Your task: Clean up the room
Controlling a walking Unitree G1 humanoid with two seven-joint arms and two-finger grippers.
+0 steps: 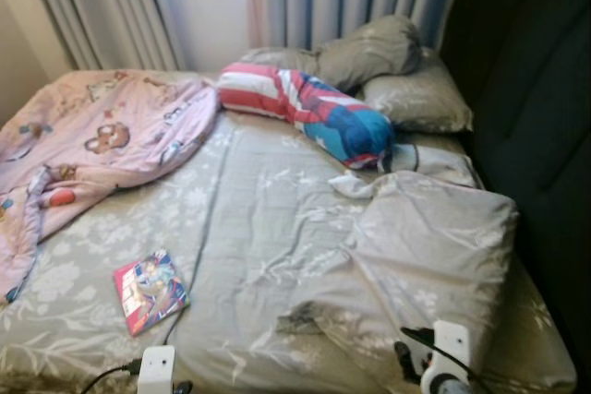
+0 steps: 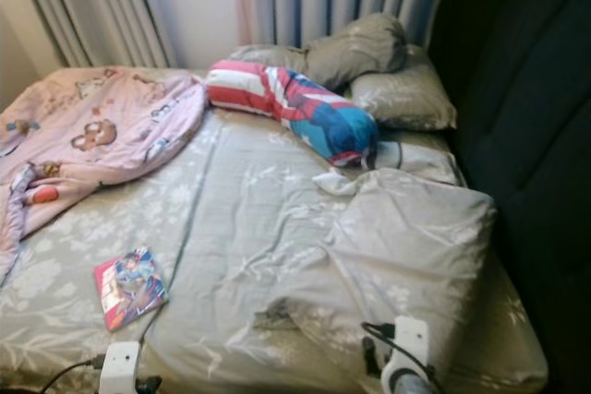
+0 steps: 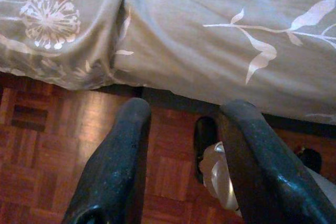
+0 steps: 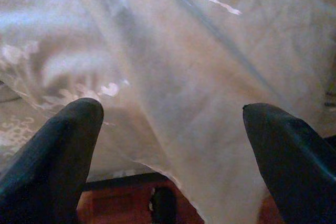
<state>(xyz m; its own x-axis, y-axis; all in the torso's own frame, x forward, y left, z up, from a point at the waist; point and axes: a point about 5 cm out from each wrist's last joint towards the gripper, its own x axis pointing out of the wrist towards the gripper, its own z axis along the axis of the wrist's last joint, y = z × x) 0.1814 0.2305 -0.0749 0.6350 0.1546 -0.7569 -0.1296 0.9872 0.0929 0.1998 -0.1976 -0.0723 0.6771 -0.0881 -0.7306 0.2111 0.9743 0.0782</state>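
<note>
Book lies on the bed (grey, leafy) just beyond my left gripper; both grippers' fingers spread, right gripper over the sheet.

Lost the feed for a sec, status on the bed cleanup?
Left gripper open, off the bed edge over the floor. Right gripper open, empty, facing the grey duvet. Book and pink blanket on bed.

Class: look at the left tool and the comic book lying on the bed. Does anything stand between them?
Nothing visible does. The left tool hangs open over the wooden floor just off the bed edge; the comic book lies flat on bare sheet near that edge.
</note>
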